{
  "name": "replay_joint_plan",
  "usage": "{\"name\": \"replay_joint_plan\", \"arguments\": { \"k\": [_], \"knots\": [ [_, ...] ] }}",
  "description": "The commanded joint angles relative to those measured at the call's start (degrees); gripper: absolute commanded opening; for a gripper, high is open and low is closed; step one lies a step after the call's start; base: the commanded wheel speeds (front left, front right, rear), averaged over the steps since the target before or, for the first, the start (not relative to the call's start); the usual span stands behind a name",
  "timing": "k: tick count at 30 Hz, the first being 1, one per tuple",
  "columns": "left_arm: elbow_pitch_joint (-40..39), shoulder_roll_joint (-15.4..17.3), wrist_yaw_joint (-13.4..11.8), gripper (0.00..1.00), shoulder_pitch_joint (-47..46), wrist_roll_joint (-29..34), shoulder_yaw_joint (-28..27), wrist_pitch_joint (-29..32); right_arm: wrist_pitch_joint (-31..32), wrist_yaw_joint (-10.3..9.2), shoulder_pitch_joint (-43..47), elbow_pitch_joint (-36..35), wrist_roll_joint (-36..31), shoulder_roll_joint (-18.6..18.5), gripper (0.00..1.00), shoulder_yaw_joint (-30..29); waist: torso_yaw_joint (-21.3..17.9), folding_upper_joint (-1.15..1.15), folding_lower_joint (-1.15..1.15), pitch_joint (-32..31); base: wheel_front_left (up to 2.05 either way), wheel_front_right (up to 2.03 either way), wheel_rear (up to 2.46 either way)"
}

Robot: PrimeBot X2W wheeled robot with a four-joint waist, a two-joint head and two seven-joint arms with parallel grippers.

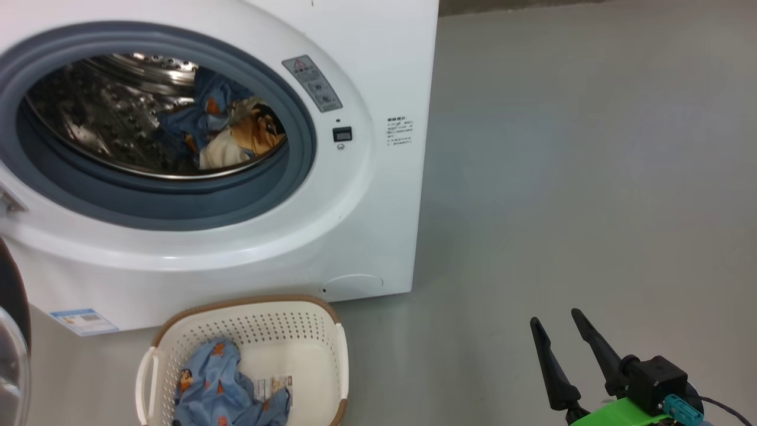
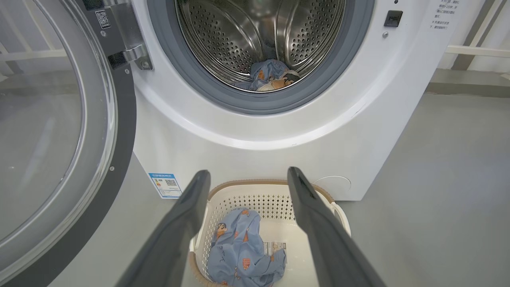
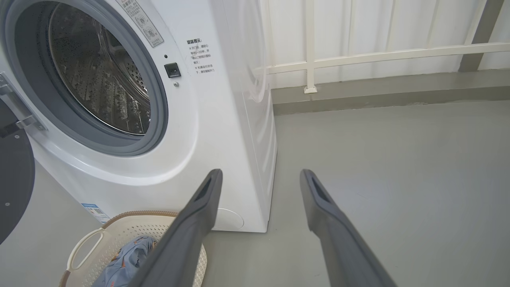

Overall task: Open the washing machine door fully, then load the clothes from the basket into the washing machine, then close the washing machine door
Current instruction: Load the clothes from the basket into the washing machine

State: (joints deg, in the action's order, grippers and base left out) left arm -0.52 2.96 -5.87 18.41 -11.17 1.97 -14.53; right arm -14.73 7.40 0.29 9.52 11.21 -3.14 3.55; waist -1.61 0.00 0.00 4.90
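head view: right gripper (image 1: 555,315), spread wide and empty, sits at five o'clock; the basket (image 1: 278,328) holding clothes (image 1: 219,384) is at seven. left wrist view: left gripper (image 2: 248,170), equally wide, has those clothes at six o'clock, bundle running lengthwise between its fingers (the nearer arm, i judge). right wrist view: basket at eight o'clock.

Left gripper (image 2: 249,173): jaws spread wide, nothing between them.
Left fingers (image 2: 179,223): long, dark, angled slightly inward toward the tips.
Right gripper (image 1: 556,318): low at the right of the head view, jaws wide apart, empty.
Right fingers (image 1: 553,367): pointing up, leaning left.
Right wrist (image 1: 656,378): black block on a green mount (image 1: 621,414).
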Motion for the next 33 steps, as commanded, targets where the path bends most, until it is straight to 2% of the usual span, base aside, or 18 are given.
{"name": "replay_joint_plan", "arguments": {
  "k": [1,7,23,33],
  "knots": [
    [-0.75,-0.08,-0.2,1.0,-2.43,-0.65,-1.58,-0.47,-0.27,0.09,-0.73,-1.52,0.14,-0.05,1.0,1.61,0.18,0.0,0.0,1.36,0.0,0.0,0.0],
    [1.79,-0.08,0.8,1.0,-5.87,-1.57,-1.45,-0.47,-0.27,0.09,-2.1,-1.84,0.4,-0.2,1.0,2.23,0.04,0.0,0.0,5.7,0.0,0.0,0.0],
    [11.9,0.01,6.53,1.0,-24.0,1.29,-4.07,-0.47,-0.27,0.09,-8.93,-3.52,0.72,-0.47,1.0,3.06,-0.84,0.0,0.0,22.23,0.0,0.0,0.0],
    [23.14,1.74,9.22,1.0,-36.02,2.94,-6.36,-0.47,-0.27,0.09,-13.7,-4.1,0.55,-0.26,1.0,4.17,-2.01,0.0,0.0,32.17,0.0,0.0,0.0]
  ]
}}
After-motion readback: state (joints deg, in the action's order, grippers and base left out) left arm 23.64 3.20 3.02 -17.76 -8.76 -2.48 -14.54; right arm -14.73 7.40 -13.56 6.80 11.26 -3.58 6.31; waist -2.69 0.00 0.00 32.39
